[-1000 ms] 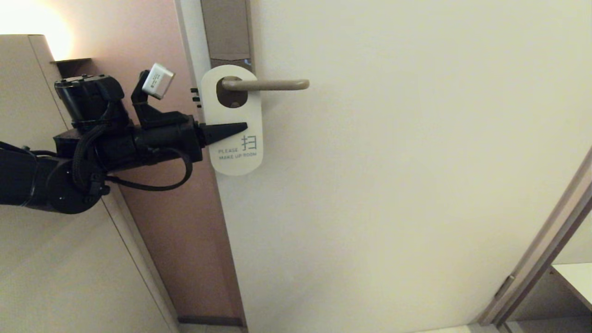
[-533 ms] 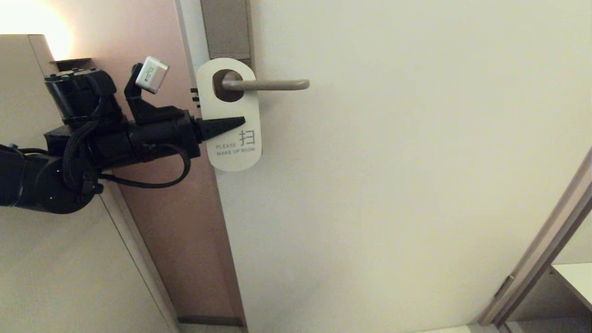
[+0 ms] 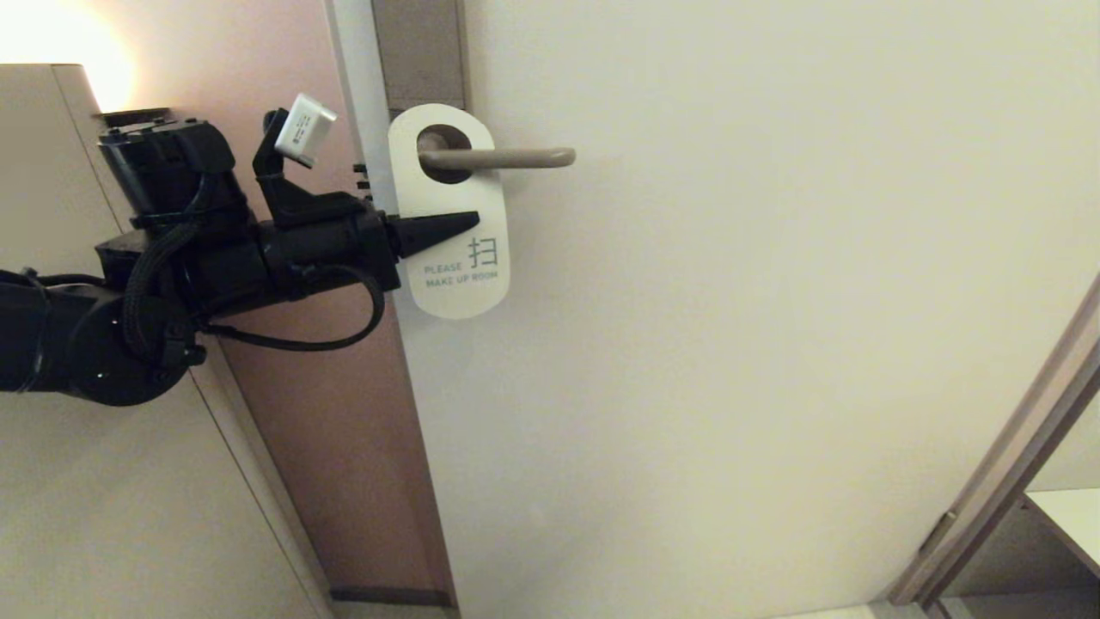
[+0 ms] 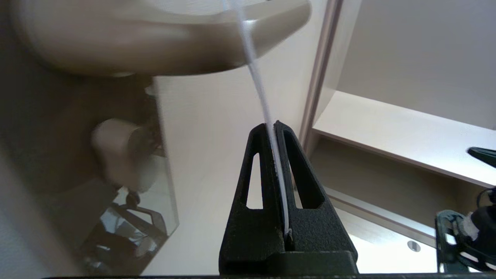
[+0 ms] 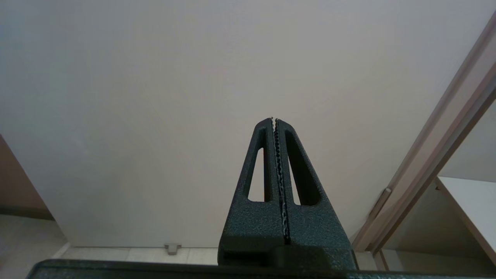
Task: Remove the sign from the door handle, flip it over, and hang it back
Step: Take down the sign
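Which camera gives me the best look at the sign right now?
The head view: the sign shows its whole white face, hole around the door handle. The left wrist view shows only its thin edge in the left gripper; the right wrist view misses it.

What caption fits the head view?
Left end effector shut on the white-faced sign, its hole around the door handle.

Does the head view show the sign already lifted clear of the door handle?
No: the sign hangs with the door handle passing through its oval hole, while the left gripper pinches its edge.
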